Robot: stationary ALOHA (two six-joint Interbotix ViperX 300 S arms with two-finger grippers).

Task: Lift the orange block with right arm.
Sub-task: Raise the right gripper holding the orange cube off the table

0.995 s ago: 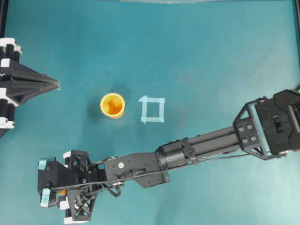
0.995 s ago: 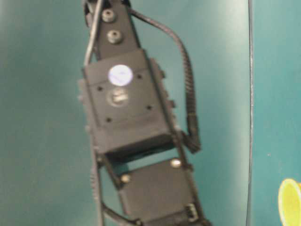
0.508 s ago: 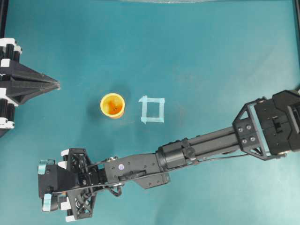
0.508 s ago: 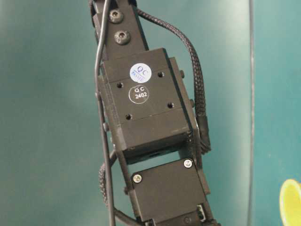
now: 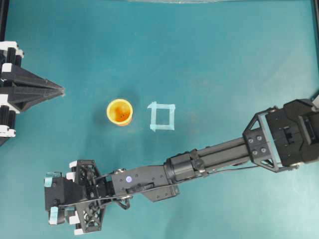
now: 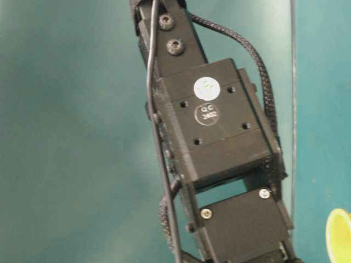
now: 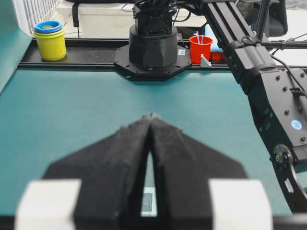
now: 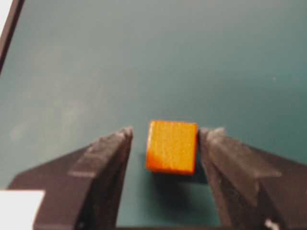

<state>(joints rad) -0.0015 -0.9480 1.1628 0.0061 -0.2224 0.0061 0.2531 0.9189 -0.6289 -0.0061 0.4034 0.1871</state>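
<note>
The orange block (image 8: 171,146), a small matte cube, rests on the teal table between the dark fingers of my right gripper (image 8: 168,133). The jaws are open. A clear gap shows at the left finger (image 8: 112,153), while the right finger (image 8: 225,153) stands right beside the block. From overhead the right gripper (image 5: 52,198) is low at the front left, and its frame hides the block. My left gripper (image 5: 59,90) rests at the left edge with its pointed tips (image 7: 151,117) shut on nothing.
A round orange cup (image 5: 119,112) stands mid-table beside a pale tape square (image 5: 162,116); the cup's rim also shows (image 6: 340,236). The right arm's boom (image 5: 219,154) crosses the front half diagonally. Stacked cups (image 7: 50,38) and a red cup (image 7: 200,48) sit beyond the far rail.
The right arm's wrist has slid a little toward the table's front edge and rightward in the table-level view. The left arm has not moved.
</note>
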